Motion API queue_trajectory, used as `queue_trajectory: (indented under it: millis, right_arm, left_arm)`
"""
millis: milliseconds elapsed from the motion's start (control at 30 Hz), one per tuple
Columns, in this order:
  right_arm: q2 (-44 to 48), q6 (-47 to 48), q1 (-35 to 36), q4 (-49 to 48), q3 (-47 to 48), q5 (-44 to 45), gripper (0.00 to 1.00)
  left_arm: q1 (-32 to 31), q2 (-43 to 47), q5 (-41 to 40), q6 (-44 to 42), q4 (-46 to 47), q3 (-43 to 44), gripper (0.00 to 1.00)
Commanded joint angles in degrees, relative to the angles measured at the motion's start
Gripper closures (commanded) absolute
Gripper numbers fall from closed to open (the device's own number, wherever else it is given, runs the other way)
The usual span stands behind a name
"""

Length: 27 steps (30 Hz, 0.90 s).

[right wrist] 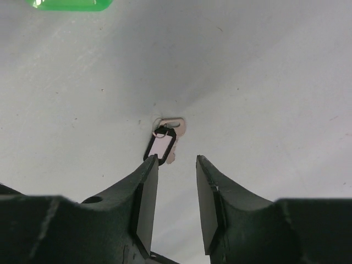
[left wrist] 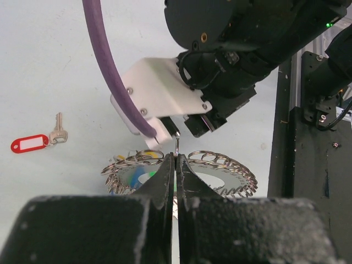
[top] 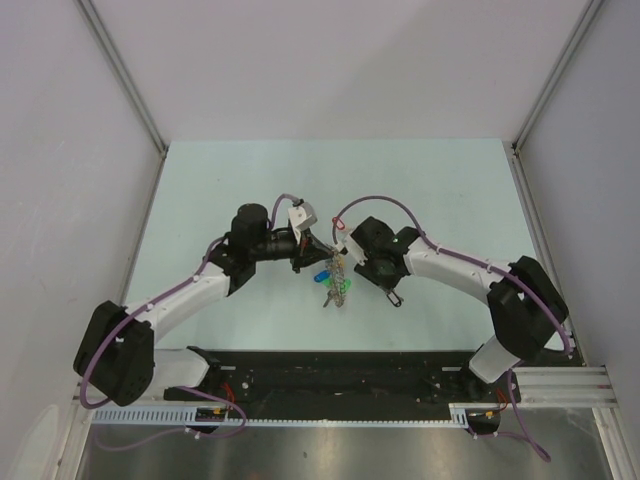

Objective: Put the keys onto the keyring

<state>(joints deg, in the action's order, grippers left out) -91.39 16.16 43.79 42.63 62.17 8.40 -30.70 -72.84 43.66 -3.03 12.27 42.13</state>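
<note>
**Keyring pinched in left pincer; black-tagged key just ahead of right pincer**

Hidden or unclear: in the overhead view both pincers crowd over the keyring, and we cannot separate fingers from wire there. From the left wrist, the left gripper blocks the lower half of the hoop, and the coloured tags behind it are blurred. The green tag is cut off by the top edge of the right wrist view.

Left gripper: the fingers are pressed flat together, pinching the thin wire, which rises straight from their tips. Split rings fan out to either side of the tips. The red-tagged key lies well off to one side of this pincer, alone on the table.

Right gripper: the gap is narrow, with nothing between the fingers. The black-tagged key lies flat just beyond one fingertip, off the gap's centre line. We cannot tell whether they touch.

Surface and room: the table is pale, matte and lightly speckled. Plain pale walls close it in on three sides.
</note>
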Motion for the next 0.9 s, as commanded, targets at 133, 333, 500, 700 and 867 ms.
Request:
queue_trajectory:
  millis: [133, 333, 500, 700, 867]
  right_arm:
    - [-2.21, 4.40, 1.91, -0.27, -0.21, -0.93, 0.63]
    - [-4.14, 4.75, 1.91, -0.80, -0.38, -2.17, 0.63]
    - [-5.46, 4.75, 1.82, -1.06, -0.74, -2.34, 0.64]
    - [-6.16, 4.75, 1.74, -1.67, -0.74, -2.25, 0.66]
    - [-6.86, 4.67, 1.74, -2.38, -0.74, -2.34, 0.72]
  left_arm:
    - [0.37, 6.21, -1.11, -4.43, 2.06, -0.55, 1.00]
    - [0.37, 9.55, -3.32, -9.01, -0.76, -3.19, 1.00]
    - [0.38, 8.94, -2.88, -9.01, -0.76, -3.11, 0.99]
    - [0.29, 8.41, -2.44, -8.57, -0.76, -2.76, 1.00]
    - [0.37, 8.33, -2.35, -8.31, -0.76, -2.40, 1.00]
